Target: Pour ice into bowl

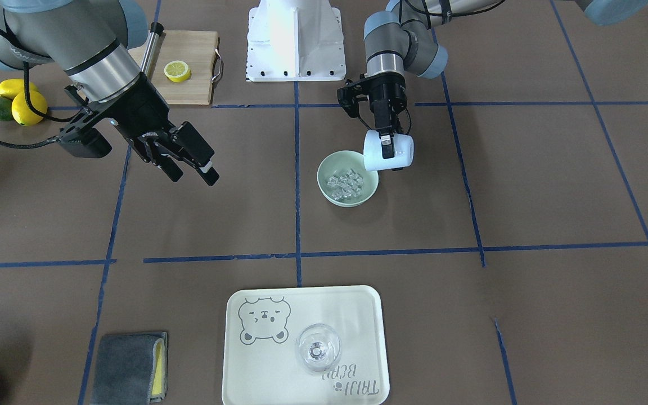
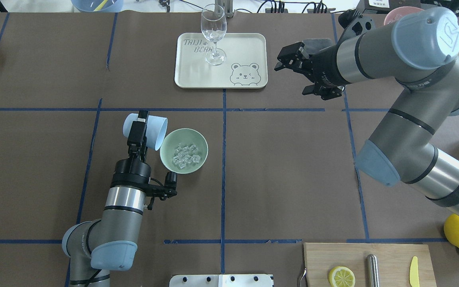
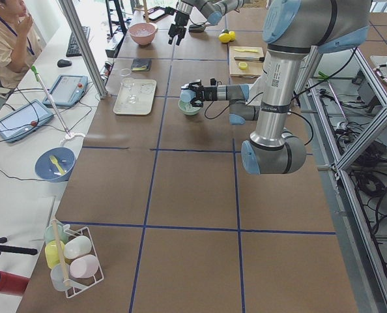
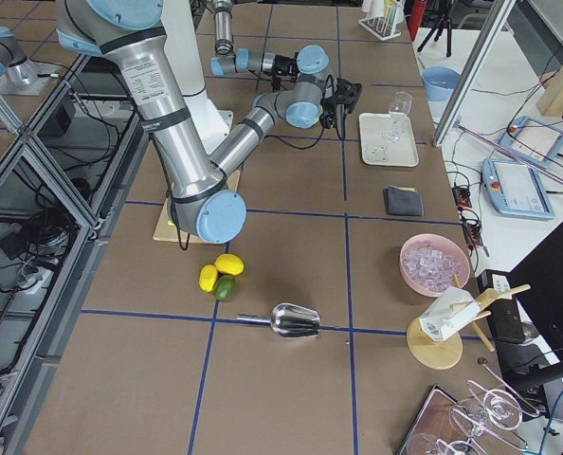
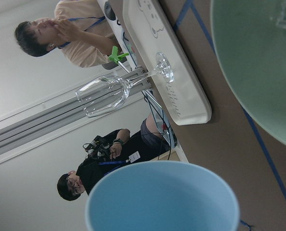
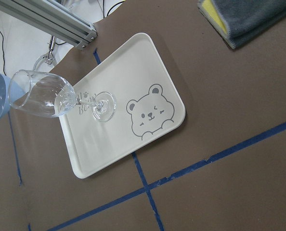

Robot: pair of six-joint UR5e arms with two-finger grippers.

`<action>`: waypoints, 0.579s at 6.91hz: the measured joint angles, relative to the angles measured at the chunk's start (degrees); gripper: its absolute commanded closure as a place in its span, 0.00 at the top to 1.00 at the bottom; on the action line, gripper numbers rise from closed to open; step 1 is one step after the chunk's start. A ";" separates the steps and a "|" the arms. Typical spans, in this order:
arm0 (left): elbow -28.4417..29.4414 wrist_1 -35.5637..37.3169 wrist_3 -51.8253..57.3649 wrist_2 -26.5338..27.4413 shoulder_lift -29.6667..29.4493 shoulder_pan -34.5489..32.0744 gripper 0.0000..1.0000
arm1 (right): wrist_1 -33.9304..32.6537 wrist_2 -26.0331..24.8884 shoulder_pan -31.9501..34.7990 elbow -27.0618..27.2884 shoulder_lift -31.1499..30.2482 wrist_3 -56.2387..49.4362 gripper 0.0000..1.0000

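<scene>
The pale mint-green bowl [image 1: 329, 166] [image 2: 199, 139] sits on the brown table and holds several clear ice cubes [image 1: 346, 183] [image 2: 185, 156]. My left gripper [image 1: 387, 149] [image 2: 142, 118] is shut on the wall of a light blue cup [image 1: 372, 156] [image 2: 155, 129]. The cup is tipped on its side, its mouth at the bowl's rim. In the left wrist view the cup's rim [image 5: 162, 195] looks empty and the bowl [image 5: 258, 72] fills the top right. My right gripper [image 1: 189, 166] [image 2: 289, 59] is open and empty, in the air far from the bowl.
A cream bear tray [image 1: 358, 304] [image 2: 249, 44] [image 6: 148, 62] carries a wine glass [image 1: 317, 349] [image 2: 213, 34]. A cutting board [image 1: 189, 90] holds a lemon slice [image 1: 178, 71]. Lemons and an avocado [image 1: 14, 104], a grey cloth [image 1: 127, 365], a pink ice bowl [image 4: 435, 263] and a metal scoop [image 4: 296, 320] lie around.
</scene>
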 measured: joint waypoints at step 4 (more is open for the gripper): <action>0.09 -9.88 -16.06 -0.26 1.67 -0.77 0.00 | 0.08 -0.11 -0.08 -0.04 0.30 -0.30 1.00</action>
